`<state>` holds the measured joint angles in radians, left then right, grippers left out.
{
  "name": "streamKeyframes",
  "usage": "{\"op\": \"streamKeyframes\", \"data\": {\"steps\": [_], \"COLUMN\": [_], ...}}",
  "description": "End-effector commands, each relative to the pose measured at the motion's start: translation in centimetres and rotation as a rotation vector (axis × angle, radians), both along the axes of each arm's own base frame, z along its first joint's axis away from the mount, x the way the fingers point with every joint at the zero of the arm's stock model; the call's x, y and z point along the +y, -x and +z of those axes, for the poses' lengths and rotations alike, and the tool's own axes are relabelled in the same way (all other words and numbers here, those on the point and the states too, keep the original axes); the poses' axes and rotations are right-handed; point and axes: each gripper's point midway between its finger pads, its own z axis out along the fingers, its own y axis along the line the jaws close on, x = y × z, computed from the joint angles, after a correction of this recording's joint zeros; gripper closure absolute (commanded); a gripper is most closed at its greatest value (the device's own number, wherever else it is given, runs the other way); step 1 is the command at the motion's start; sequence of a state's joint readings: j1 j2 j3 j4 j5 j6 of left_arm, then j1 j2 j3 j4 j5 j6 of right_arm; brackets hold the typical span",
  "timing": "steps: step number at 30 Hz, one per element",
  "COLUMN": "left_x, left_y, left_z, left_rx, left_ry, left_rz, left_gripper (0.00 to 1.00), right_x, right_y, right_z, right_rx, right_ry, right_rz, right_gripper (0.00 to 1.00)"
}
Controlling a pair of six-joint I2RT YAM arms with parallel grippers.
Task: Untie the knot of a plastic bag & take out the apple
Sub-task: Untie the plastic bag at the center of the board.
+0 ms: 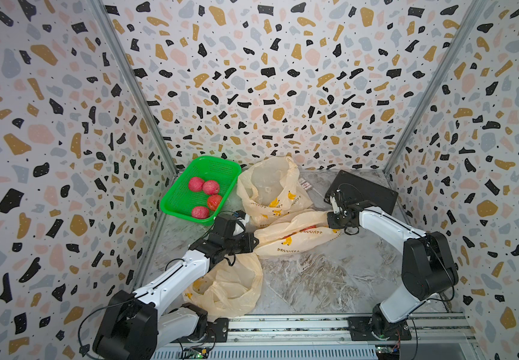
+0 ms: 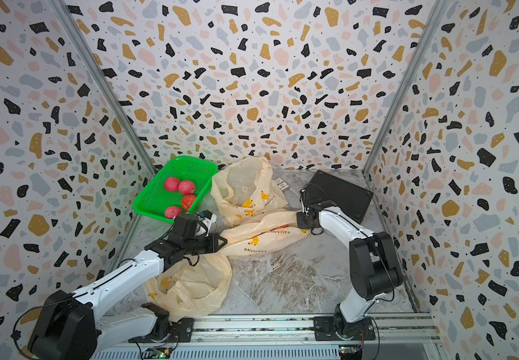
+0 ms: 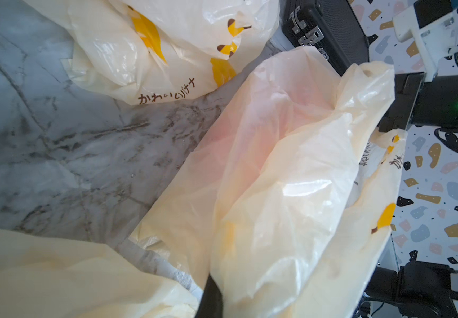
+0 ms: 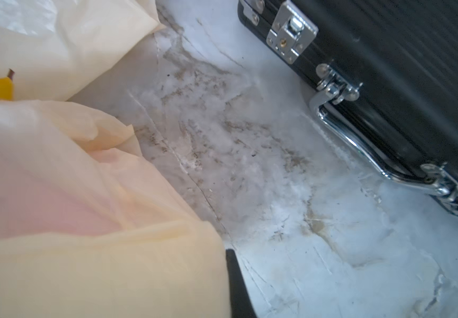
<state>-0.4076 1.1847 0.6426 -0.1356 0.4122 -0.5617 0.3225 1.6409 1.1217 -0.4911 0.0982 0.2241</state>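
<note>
Top view: left tool point(image 1: 255, 242), right tool point(image 1: 330, 216) outstretched, gripping bag point(image 1: 295, 238) ends.

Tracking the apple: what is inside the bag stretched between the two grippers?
Through the stretched bag a reddish blur shows, probably the apple; the film hides its outline.

Taut cream bag point(image 1: 292, 238), red apple point(image 1: 308, 229) inside
</note>
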Motion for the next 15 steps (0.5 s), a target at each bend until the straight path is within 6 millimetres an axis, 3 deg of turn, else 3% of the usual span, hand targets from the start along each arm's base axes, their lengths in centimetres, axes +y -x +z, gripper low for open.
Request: {"op": "streamKeyframes", "data": {"steps": [1, 4, 6, 8, 10, 12, 14, 15], "left_x": [1.0, 0.4, 0.0, -0.1, -0.4, -0.4, -0.5, -0.6], "left_y": [-1.8, -2.3, -2.4, -2.5, -2.4, -2.2, -2.2, -2.3], "left_z": [-1.3, -3.0, -3.6, -4.0, -4.7, -5.4, -5.6, -5.6], "left_rx": [0.013, 0.039, 0.039, 0.037, 0.063, 0.089, 0.089, 0.084], "left_ry": [0.003, 0.028, 0.034, 0.033, 0.016, -0.021, -0.022, -0.023], "left_rz": [0.098, 0.105, 0.097, 0.107, 0.100, 0.098, 0.108, 0.107], "left_gripper": [1.00, 1.00, 0.99, 0.90, 0.83, 0.81, 0.80, 0.79], "right_x": [-3.6, -2.9, -2.6, -2.3, -1.9, -1.5, -0.8, -0.4], "right_y": [-0.8, -0.8, -0.5, -0.1, 0.2, 0.6, 1.1, 1.2], "right_z": [-0.1, -1.2, -1.7, -1.8, -1.1, -0.3, 1.6, 2.6], "right_rx": [-0.047, -0.032, -0.013, -0.002, -0.005, -0.007, -0.023, -0.046], "right_ry": [0.074, 0.029, 0.016, -0.001, -0.037, -0.067, -0.109, -0.131], "right_rz": [-0.140, -0.130, -0.125, -0.119, -0.115, -0.112, -0.084, -0.069], "right_gripper": [1.00, 0.95, 0.80, 0.62, 0.48, 0.33, 0.24, 0.13]}}
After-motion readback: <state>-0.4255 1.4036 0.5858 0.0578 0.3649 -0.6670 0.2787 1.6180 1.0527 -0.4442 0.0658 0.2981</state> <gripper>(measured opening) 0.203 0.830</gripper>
